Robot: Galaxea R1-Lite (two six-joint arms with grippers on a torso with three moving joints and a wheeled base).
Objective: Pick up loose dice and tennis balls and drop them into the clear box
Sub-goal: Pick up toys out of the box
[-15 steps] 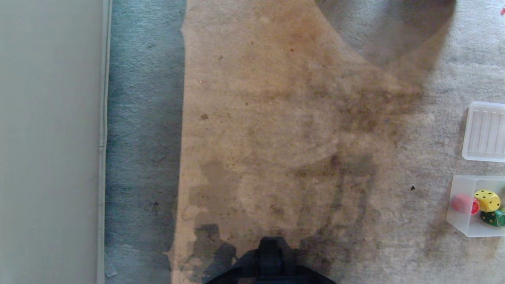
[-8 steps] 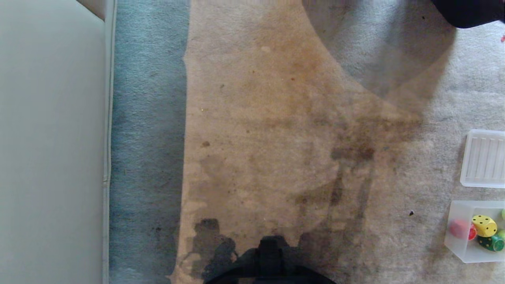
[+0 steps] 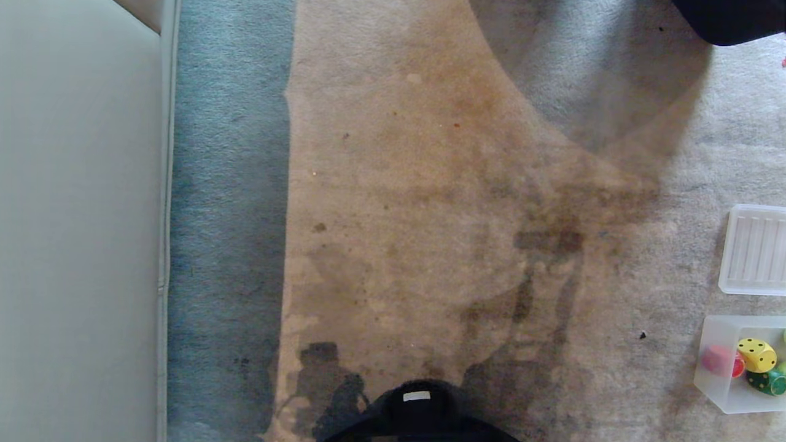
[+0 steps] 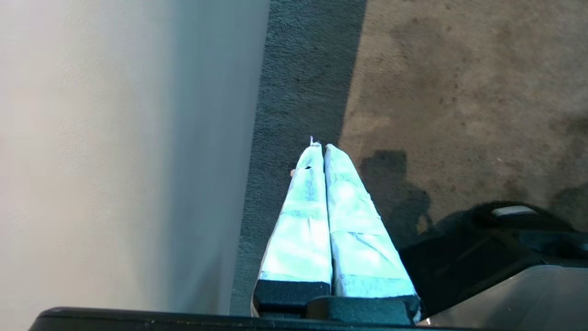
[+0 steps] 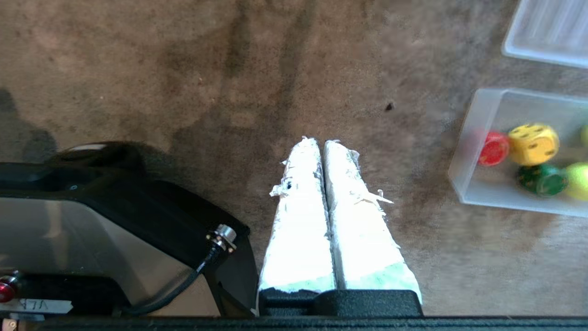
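The clear box (image 3: 715, 328) sits on the carpet at the right edge of the head view. Inside it lie a yellow die (image 3: 757, 355), a red die (image 3: 718, 361) and a dark green die (image 3: 767, 382). The right wrist view shows the same clear box (image 5: 487, 195) with the red die (image 5: 493, 148), yellow die (image 5: 533, 143), green die (image 5: 541, 179) and a tennis ball (image 5: 579, 180). My right gripper (image 5: 320, 141) hangs shut and empty over bare carpet, to the left of the box. My left gripper (image 4: 320, 146) is shut and empty beside a pale wall. Neither gripper shows in the head view.
A flat ribbed translucent lid (image 3: 755, 248) lies just beyond the box. A pale wall (image 3: 80, 221) runs down the left side. A dark object (image 3: 731, 18) juts in at the far right corner. My black base (image 3: 417, 411) shows at the near edge. The carpet is stained.
The whole head view has slid downward, so I have moved forward. Box, lid and dice keep their places on the carpet. A dark object has come into view at the top right.
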